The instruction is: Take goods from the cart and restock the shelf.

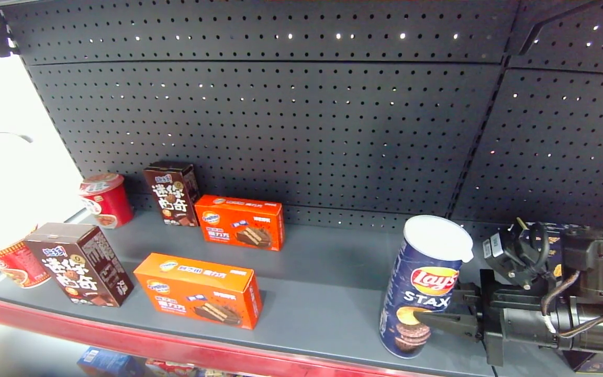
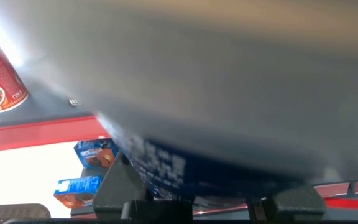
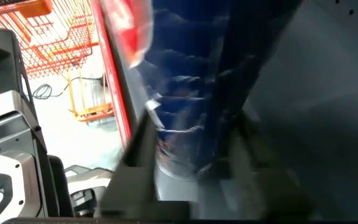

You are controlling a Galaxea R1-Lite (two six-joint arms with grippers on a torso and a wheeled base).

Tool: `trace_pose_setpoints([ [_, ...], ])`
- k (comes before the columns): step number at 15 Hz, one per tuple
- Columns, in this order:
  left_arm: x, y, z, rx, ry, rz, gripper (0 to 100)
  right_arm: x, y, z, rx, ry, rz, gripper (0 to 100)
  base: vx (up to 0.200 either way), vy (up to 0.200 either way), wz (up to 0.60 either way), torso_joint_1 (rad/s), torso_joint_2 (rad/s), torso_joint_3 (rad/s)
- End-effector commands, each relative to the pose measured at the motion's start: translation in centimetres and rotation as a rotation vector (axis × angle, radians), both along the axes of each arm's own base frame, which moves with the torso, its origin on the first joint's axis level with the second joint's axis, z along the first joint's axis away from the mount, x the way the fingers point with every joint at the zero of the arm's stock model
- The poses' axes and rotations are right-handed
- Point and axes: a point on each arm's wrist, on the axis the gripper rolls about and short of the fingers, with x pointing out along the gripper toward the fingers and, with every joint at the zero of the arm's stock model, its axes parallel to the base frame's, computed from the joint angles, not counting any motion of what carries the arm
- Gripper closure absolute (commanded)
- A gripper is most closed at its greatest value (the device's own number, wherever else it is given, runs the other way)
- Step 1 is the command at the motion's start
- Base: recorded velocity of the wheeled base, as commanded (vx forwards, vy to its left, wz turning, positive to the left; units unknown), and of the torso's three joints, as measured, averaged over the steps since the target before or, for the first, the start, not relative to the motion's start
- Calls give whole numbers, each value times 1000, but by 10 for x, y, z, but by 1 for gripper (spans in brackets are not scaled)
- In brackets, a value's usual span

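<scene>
A dark blue chips can (image 1: 427,283) with a white lid stands upright on the grey shelf (image 1: 322,293), near its red front edge at the right. My right gripper (image 1: 445,311) is opening around the can's lower part, one finger on each side. The right wrist view has the can (image 3: 197,93) close up between the same fingers (image 3: 135,155). In the left wrist view a blurred dark blue package (image 2: 185,168) with white print sits between the fingers of my left gripper (image 2: 197,199), close to the camera.
On the shelf's left half stand two orange boxes (image 1: 239,222) (image 1: 199,289), two brown boxes (image 1: 171,192) (image 1: 79,263) and two red cups (image 1: 105,199) (image 1: 16,262). Bare shelf lies between them and the can. An orange cart (image 3: 55,37) stands on the floor behind.
</scene>
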Motion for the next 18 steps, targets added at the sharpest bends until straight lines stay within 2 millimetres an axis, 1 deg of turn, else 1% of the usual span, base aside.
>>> trace_pose_setpoints([
  [1,0,0,0,0,-1,0,100,-1,0,-2,-4,8,1,0,0,0,0,0,0,0],
  [4,0,0,1,0,-2,0,100,-4,-2,-1,-3,3,-5,0,0,0,0,0,0,0],
  [5,0,0,1,0,-5,0,100,-9,-5,0,-7,-5,-21,0,0,0,0,0,0,0],
  [6,-1,0,2,1,-8,0,100,-17,-9,0,-9,-6,-33,0,0,0,0,0,0,0],
  [8,-2,0,6,4,-27,0,100,-30,-14,8,12,-37,-39,0,0,0,0,0,0,0],
  [10,-5,-1,17,8,-64,-6,100,-36,-19,18,38,-79,-57,0,0,0,0,0,0,0],
  [11,-9,-2,34,14,-114,-26,100,-44,-23,29,56,-135,-72,0,0,0,0,0,0,0],
  [12,-9,-2,46,16,-129,-43,100,-52,-25,37,66,-164,-102,0,0,0,0,0,0,0],
  [14,-4,-3,80,21,-153,-104,100,-58,-27,49,100,-193,-171,0,0,0,0,0,0,0],
  [16,11,-3,113,20,-140,-212,100,-63,-31,54,106,-219,-254,0,0,0,0,0,0,0],
  [17,24,-3,130,16,-121,-290,100,-64,-32,56,111,-223,-301,0,0,0,0,0,0,0],
  [18,35,-3,143,-5,-99,-348,100,-64,-33,57,112,-219,-330,0,0,0,0,0,0,0],
])
